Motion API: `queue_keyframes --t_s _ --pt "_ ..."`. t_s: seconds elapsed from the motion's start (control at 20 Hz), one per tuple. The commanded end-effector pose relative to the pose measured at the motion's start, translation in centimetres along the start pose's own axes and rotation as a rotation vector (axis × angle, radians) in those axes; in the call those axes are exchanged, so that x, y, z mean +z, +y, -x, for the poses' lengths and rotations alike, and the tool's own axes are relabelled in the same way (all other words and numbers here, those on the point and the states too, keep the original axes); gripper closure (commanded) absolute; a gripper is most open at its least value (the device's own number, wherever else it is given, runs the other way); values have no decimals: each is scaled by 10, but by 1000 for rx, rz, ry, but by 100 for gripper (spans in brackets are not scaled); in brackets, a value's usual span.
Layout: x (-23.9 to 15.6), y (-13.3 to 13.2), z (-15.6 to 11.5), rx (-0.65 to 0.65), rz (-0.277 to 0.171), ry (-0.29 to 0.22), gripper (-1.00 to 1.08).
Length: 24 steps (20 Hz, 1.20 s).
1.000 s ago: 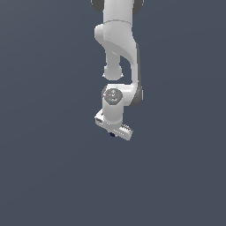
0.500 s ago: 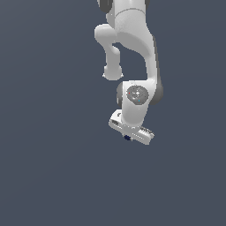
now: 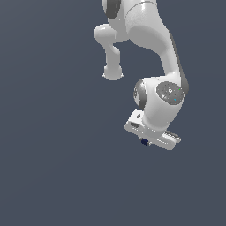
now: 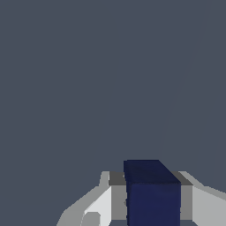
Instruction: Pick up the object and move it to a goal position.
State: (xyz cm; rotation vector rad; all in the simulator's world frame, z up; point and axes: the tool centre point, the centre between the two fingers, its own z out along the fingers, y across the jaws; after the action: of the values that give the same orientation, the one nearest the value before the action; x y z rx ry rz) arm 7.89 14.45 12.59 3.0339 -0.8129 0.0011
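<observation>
Exterior view first: the big white arm (image 3: pixel 148 39) sweeps down from twelve o'clock, its wrist housing bulging at about four o'clock from the frame's centre. Half a second ago that wrist sat nearer the middle; it has swung out toward the exterior view's right and dropped a touch lower, well off from where it hung a full second back. Below it the gripper (image 3: pixel 145 141) tilts, its flat white body slanting down toward five o'clock. And the cube (image 3: pixel 144 141), that tiny navy speck, has come along, tucked under the gripper's body at its seven o'clock edge. Wrist view confirms it: cube (image 4: pixel 152 194) clamped snug between the pale fingers (image 4: pixel 99 207), flanked on both sides, lifted against plain slate-grey ground.
</observation>
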Motion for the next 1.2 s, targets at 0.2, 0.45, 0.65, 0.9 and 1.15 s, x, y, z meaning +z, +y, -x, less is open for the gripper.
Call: queue_keyframes --t_s 0.2,0.45,0.65,0.9,1.15 --pt "-21 -39 -1 1 1 0 108" --pt "-34 -63 -3 1 0 0 108" --pt "-42 -78 -4 1 0 0 108" --pt "-48 -91 -5 1 0 0 108" --pt "-52 -98 -5 1 0 -1 108"
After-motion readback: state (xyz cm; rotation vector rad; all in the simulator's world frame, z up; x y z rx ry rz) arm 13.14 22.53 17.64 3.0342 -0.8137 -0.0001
